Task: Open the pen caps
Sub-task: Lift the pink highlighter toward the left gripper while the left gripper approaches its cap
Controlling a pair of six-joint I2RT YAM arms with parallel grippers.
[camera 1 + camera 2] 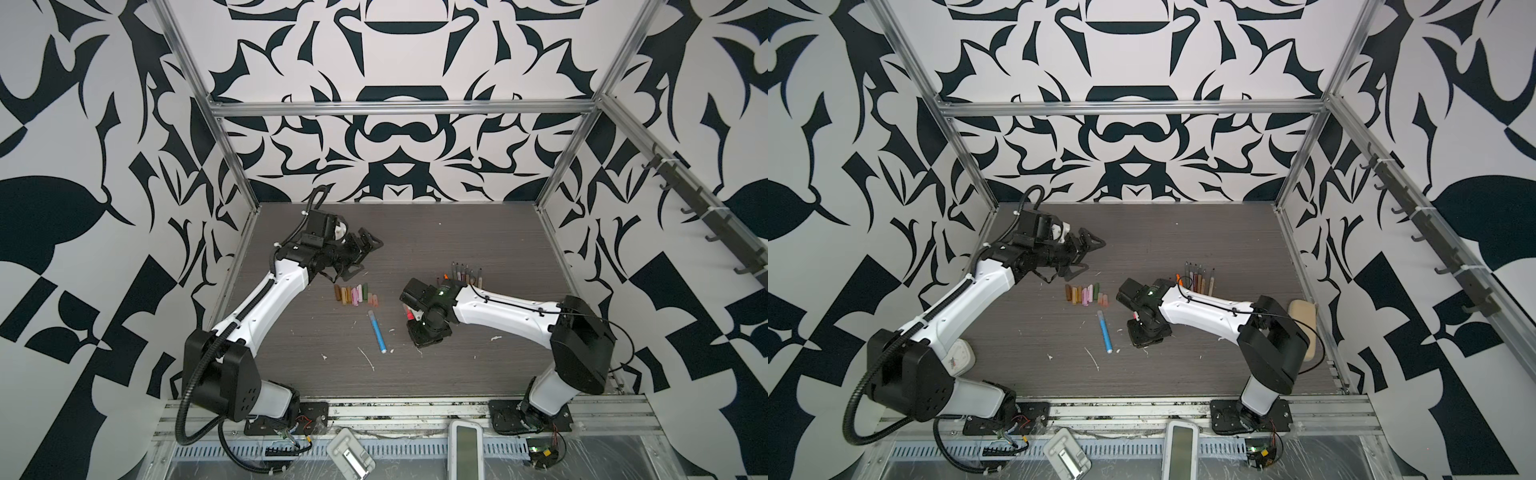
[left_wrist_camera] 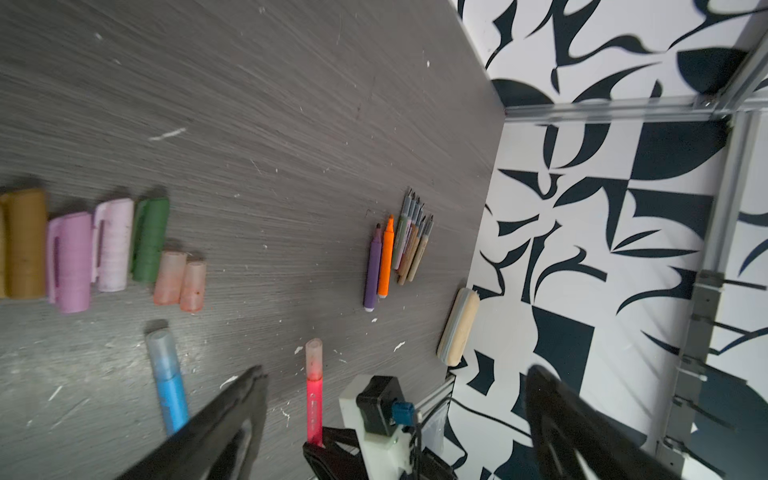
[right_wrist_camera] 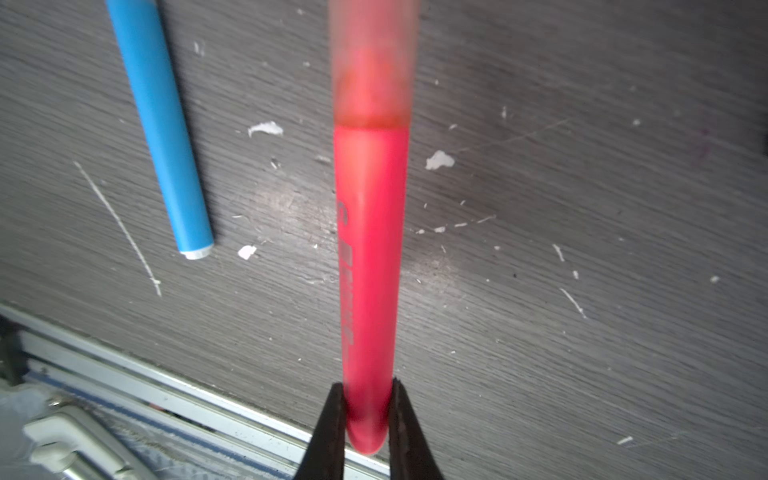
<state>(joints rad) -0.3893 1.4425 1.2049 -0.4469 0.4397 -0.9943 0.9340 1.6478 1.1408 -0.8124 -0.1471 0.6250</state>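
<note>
The right gripper (image 3: 368, 390) clamps the tail of a pink-red pen (image 3: 370, 249), cap (image 3: 372, 62) still on, over the table (image 3: 582, 166), while the left gripper (image 1: 365, 257) hangs wide open (it should grasp the cap alone and pull straight along the barrel).

Matt wood-grain table (image 3: 582, 208), smooth plastic pink pen (image 3: 370, 249)

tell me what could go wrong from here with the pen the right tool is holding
1. The right tool pinches the pink-red pen only at its tail end, far from its translucent cap; a pull on the cap could lever the pen loose.
2. The open left tool stands beyond the row of loose caps; coming across, it might knock them or the blue pen.
</note>
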